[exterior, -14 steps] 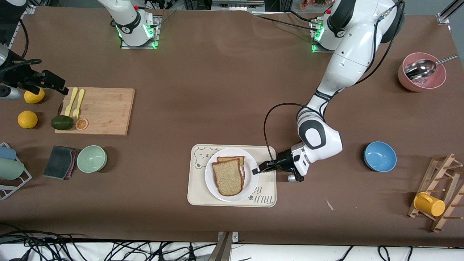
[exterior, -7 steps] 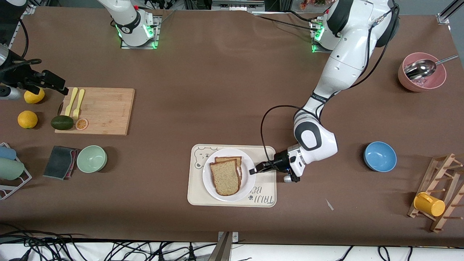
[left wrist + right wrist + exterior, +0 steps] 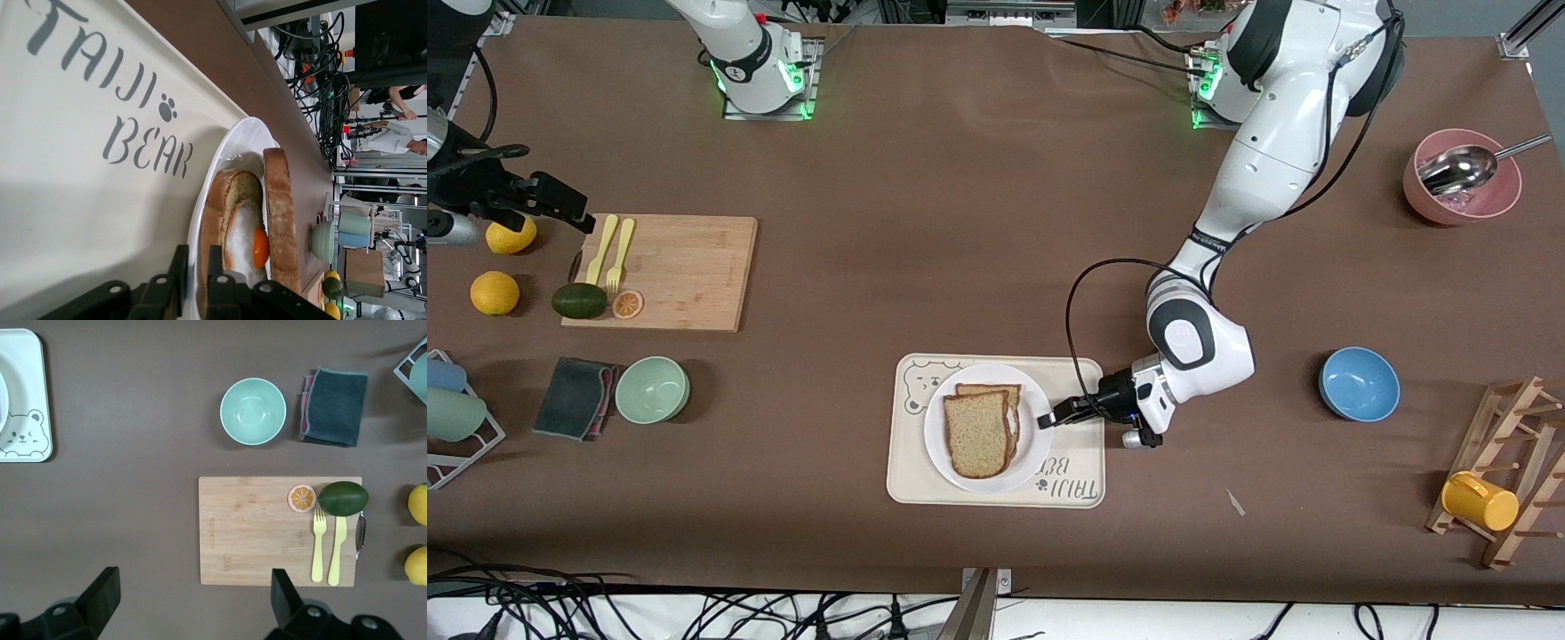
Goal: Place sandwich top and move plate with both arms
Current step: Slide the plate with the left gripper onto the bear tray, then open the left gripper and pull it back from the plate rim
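Note:
The sandwich top lies on a slice with a fried egg on the white plate. The plate rests on the cream bear-print tray. My left gripper is low at the plate's edge toward the left arm's end. It is open, its jaws narrowly parted astride the rim. My right gripper waits wide open, holding nothing, over the table by the cutting board.
A blue bowl sits toward the left arm's end, with a pink bowl holding a spoon and a wooden mug rack farther out. A green bowl, dark cloth, avocado and lemons lie toward the right arm's end.
The left gripper slid the plate and sandwich a little toward the right arm's end of the tray. Its jaws have since loosened on the rim. The right arm has not moved.

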`<state>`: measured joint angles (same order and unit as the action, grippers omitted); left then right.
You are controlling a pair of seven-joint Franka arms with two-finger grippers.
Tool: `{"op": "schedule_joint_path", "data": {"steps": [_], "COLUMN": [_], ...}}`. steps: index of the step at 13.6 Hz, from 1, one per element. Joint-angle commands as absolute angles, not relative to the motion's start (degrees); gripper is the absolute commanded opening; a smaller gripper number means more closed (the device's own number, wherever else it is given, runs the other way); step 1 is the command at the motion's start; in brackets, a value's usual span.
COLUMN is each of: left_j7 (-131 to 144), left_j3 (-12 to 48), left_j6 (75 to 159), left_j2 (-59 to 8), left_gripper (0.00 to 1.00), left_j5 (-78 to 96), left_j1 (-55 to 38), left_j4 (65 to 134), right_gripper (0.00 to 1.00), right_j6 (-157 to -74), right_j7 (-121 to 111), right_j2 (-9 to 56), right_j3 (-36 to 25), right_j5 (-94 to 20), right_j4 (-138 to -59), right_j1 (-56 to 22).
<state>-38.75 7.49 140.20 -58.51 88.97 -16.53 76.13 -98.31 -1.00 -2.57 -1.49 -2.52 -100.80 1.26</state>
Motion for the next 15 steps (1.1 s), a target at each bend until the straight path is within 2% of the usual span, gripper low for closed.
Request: {"op": "schedule_joint_path", "data": {"steps": [1, 3, 5, 7, 9, 11, 15], "left_j7": [-37.5, -37.5, -37.4, -37.3, -36.9, -35.8, -16.7], "left_j3": [7.5, 7.3, 7.2, 7.2, 6.9, 4.8, 4.6], "left_j6": [140.2, 140.1, 139.9, 138.4, 138.1, 138.5, 137.0], "left_j2": [-59.2, -58.4, -58.0, -56.4, -51.5, -45.6, -35.2], "left_gripper": [0.59, 0.63, 0.75, 0.8, 0.86, 0.99, 1.0], "left_j5": [87.4, 87.4, 83.7, 82.7, 82.6, 77.8, 53.4], "left_j1": [-16.4, -15.8, -14.4, -13.1, -12.5, -13.2, -11.0], "left_j4": [74.2, 74.4, 74.8, 76.6, 82.0, 88.5, 96.3], "right_gripper": [1.0, 1.0, 1.0, 1.0, 1.0, 1.0, 1.0], "right_j6": [-97.5, -97.5, -97.5, -97.5, -97.5, -97.5, -97.5], "right_j7": [-0.4, -0.4, -0.4, -0.4, -0.4, -0.4, -0.4], "right_j2": [-2.2, -2.3, -2.2, -2.2, -2.3, -2.3, -2.3], "right_j3": [-1.5, -1.5, -1.5, -1.5, -1.5, -1.5, -1.5], "right_j5": [-3.4, -3.4, -3.4, -3.4, -3.4, -3.3, -3.3], "right_j4": [-99.8, -99.8, -99.8, -99.8, -99.8, -99.8, -99.8], "right_j1": [1.1, 1.1, 1.1, 1.1, 1.1, 1.1, 1.1]}}
